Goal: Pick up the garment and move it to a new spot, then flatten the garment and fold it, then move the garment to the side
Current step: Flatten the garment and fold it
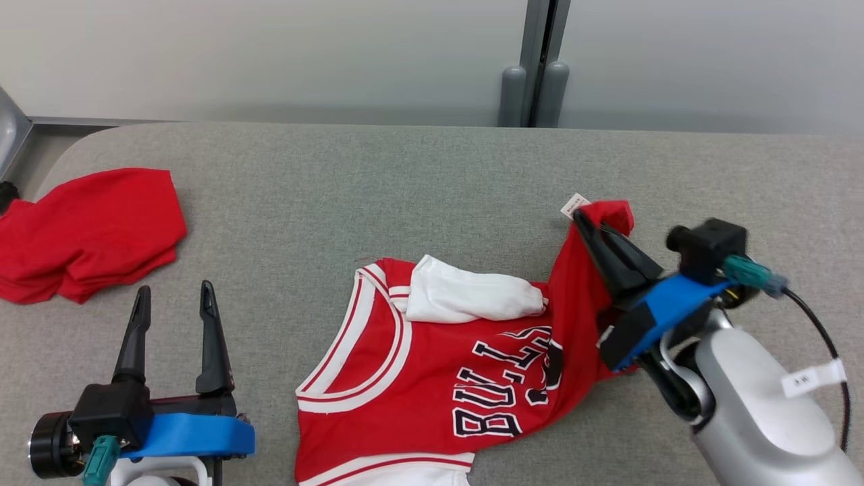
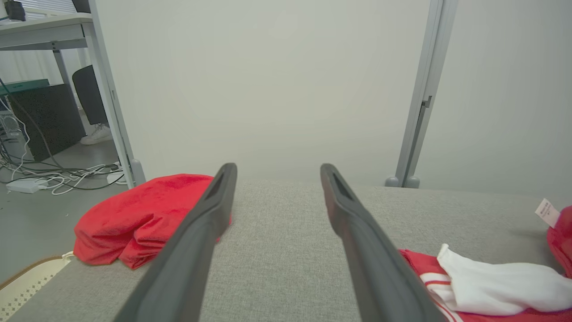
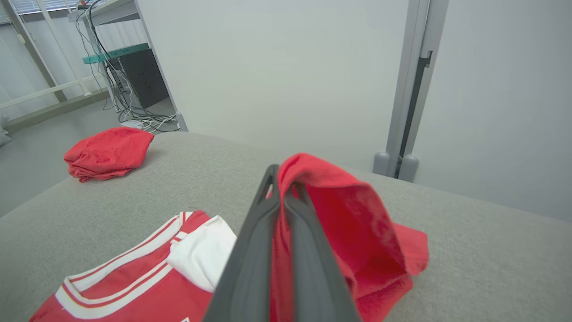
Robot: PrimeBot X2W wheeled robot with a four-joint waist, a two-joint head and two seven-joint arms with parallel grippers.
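Spread wide, the left pincer (image 1: 174,289) is held at the near-left corner of the grey fabric worktop (image 1: 432,175); a fold (lifted) of the red-and-white jersey (image 1: 405,364) is pinched by the right pincer (image 1: 582,220).

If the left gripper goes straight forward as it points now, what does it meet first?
Likely the left gripper clears the red cloth pile and meets the wall first.

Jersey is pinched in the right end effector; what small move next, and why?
Probably raise the right end effector a little: it is shut on a raised fold of the jersey, most of which lies rumpled on the grey table, while the left end effector stands open, clear of it.
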